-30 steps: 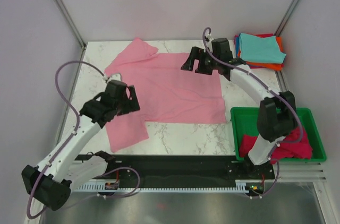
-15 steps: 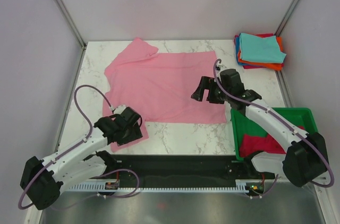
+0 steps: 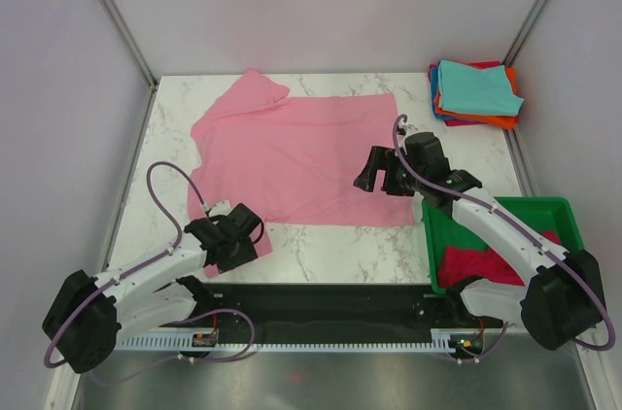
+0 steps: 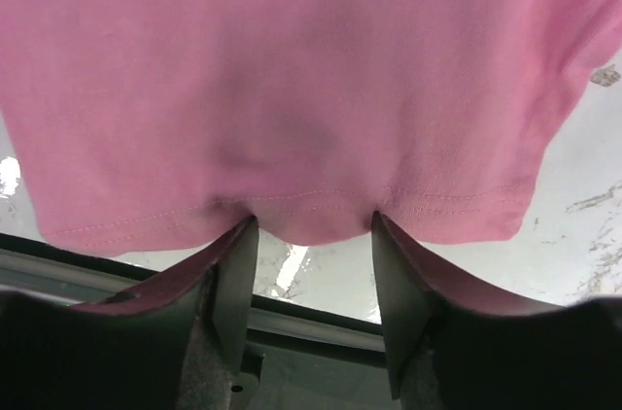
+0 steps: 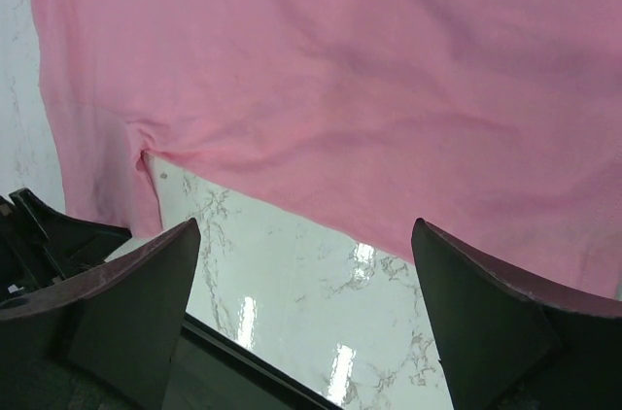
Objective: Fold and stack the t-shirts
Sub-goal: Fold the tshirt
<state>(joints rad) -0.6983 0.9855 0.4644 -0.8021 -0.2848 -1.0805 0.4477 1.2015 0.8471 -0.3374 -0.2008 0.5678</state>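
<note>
One light pink t-shirt (image 3: 301, 153) lies spread flat, sleeves out, faintly wrinkled.

A spread t-shirt (image 3: 301, 153) is laid across the far and middle part of the table (image 3: 330, 245), with one sleeve reaching towards the near left. The left gripper (image 4: 313, 227) is placed at that sleeve's near edge, and the right gripper (image 5: 303, 225) over the shirt's near right part. A stack of folded t-shirts (image 3: 474, 91) is set in the far right corner. Nearer, at the right edge, a bin (image 3: 431, 255) is placed, with a crumpled t-shirt (image 3: 466, 262) inside it.
</note>
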